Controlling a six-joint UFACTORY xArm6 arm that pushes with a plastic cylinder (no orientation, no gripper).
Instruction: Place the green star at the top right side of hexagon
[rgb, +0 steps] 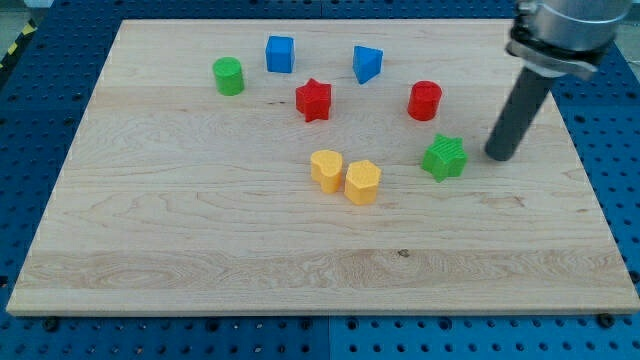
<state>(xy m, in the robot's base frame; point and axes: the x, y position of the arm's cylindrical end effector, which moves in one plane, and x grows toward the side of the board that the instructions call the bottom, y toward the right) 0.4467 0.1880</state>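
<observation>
My tip (499, 156) rests on the wooden board (200, 260) near its right edge, bare and holding nothing, just right of the green star (444, 157) with a narrow gap between. The star is bright green, ridged, lying flat, right of the yellow hexagon (363, 182).

My tip (500, 156) stands just right of the green star (444, 157). The yellow hexagon (363, 182) lies to the star's left, touching another yellow block (326, 169) on its own left
</observation>
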